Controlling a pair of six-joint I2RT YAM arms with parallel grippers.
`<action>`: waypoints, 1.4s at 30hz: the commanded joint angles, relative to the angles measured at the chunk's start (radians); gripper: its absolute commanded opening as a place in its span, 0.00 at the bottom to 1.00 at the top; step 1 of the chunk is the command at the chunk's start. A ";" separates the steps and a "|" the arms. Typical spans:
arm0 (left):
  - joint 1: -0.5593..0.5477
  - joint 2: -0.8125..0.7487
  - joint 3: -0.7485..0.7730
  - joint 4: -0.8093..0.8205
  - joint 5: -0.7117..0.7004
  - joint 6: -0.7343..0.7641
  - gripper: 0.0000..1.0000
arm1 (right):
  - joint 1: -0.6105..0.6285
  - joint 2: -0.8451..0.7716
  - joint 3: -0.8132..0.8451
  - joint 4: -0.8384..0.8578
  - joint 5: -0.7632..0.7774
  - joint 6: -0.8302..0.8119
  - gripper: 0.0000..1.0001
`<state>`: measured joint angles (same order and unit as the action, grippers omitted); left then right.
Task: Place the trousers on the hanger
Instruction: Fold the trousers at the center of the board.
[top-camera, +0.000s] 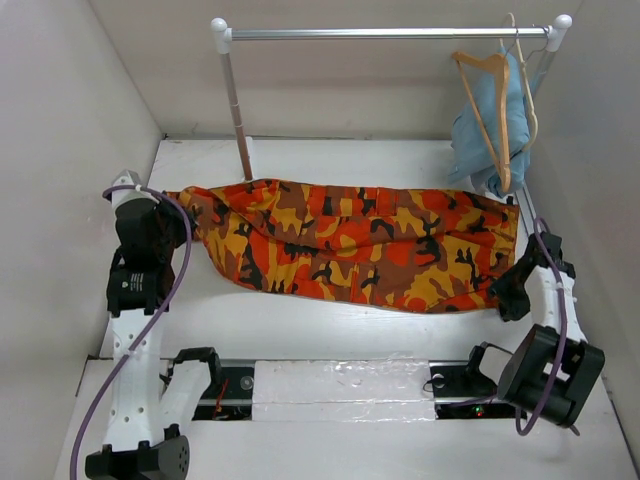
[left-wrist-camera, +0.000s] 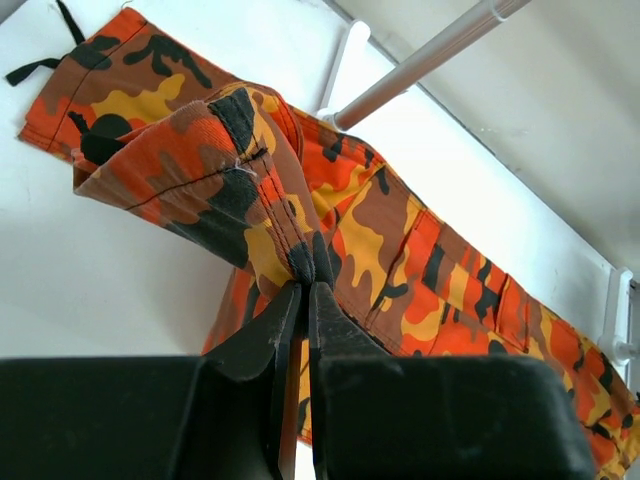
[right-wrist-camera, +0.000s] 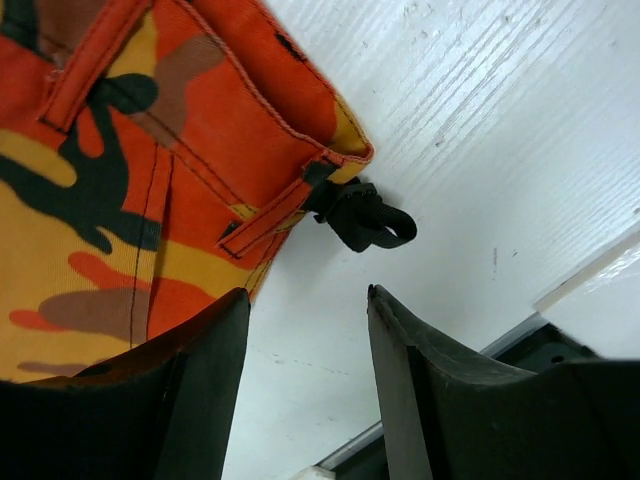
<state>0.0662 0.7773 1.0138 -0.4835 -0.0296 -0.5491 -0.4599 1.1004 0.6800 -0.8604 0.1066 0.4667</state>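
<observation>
My left gripper (left-wrist-camera: 303, 290) pinches the left end of the orange-red-brown camouflage cloth trousers (top-camera: 350, 240), lying lengthwise across the table (top-camera: 300, 325), while my right gripper (right-wrist-camera: 305, 300) is partly open at their right end, nearer the tan wooden hanger (top-camera: 501, 120) hung back-right.

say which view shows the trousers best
Top external: the trousers lie full length across the table. Left wrist shows a fold pinched by the left tool and a stretch of the trousers beyond it; right wrist only a corner by the open right tool.
</observation>
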 joint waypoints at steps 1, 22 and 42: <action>-0.003 0.004 0.054 0.031 0.025 0.006 0.00 | -0.008 0.027 -0.002 0.033 0.038 0.099 0.57; -0.003 0.005 0.083 -0.020 -0.131 0.029 0.00 | -0.177 0.072 0.286 -0.169 0.261 -0.100 0.00; -0.003 0.049 -0.001 0.031 -0.374 0.052 0.00 | -0.240 0.117 0.461 -0.257 0.303 -0.385 0.00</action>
<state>0.0647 0.7925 1.0252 -0.5549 -0.3336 -0.5201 -0.7071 1.1740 1.1507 -1.2194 0.4042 0.1207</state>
